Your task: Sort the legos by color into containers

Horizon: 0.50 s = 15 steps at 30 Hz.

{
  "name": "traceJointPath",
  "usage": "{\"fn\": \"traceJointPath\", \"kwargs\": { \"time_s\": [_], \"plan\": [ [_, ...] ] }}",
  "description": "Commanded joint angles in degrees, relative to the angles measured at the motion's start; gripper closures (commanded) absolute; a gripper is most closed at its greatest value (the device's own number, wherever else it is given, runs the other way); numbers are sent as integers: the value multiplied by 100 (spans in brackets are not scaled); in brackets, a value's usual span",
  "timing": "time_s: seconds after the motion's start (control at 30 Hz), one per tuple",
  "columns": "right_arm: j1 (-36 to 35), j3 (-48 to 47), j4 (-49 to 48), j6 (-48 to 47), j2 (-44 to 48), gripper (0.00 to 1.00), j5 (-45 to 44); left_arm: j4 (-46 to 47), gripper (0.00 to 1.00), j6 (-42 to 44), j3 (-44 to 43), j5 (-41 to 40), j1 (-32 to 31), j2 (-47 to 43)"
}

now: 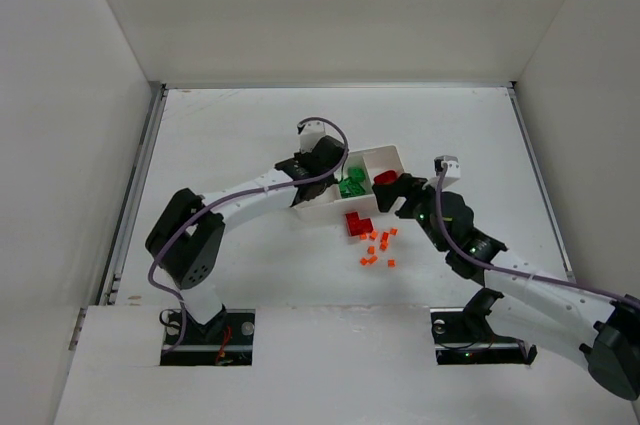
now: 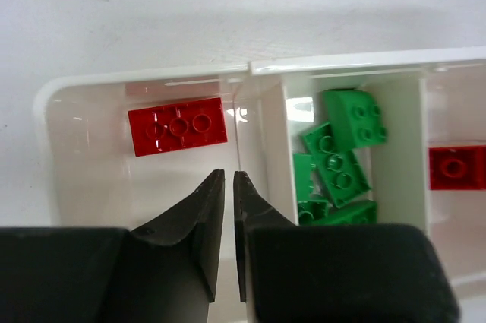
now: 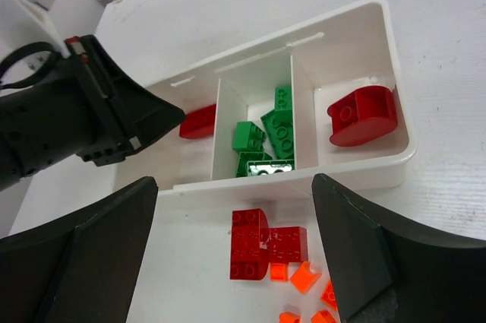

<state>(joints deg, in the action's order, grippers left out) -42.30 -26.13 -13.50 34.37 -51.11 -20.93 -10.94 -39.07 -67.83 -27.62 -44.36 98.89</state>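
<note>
The white three-compartment tray sits mid-table. Its left compartment holds a flat red brick, the middle one holds several green bricks, and the right one holds a rounded red brick. My left gripper hangs over the left compartment, shut with nothing between its fingers, just short of the flat red brick. My right gripper stands open at the tray's near wall, above two red bricks on the table. Several tiny orange bits lie beside those.
In the top view the loose red bricks and orange bits lie just in front of the tray, between the two arms. White walls enclose the table on three sides.
</note>
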Motion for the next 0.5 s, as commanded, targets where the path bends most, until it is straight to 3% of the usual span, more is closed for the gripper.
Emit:
{"fn": "traceJointPath", "kwargs": {
  "time_s": [0.0, 0.33, 0.47],
  "plan": [
    [86, 11, -311, -53, 207, 11, -34, -92, 92, 224, -2, -235, -24, -475],
    [254, 82, -311, 0, 269, 11, -25, -688, 89, 321, -326, -78, -104, -627],
    [218, 29, -311, -9, 128, 11, -34, -1182, 67, 312, -520, 212, -33, -64]
  ]
}}
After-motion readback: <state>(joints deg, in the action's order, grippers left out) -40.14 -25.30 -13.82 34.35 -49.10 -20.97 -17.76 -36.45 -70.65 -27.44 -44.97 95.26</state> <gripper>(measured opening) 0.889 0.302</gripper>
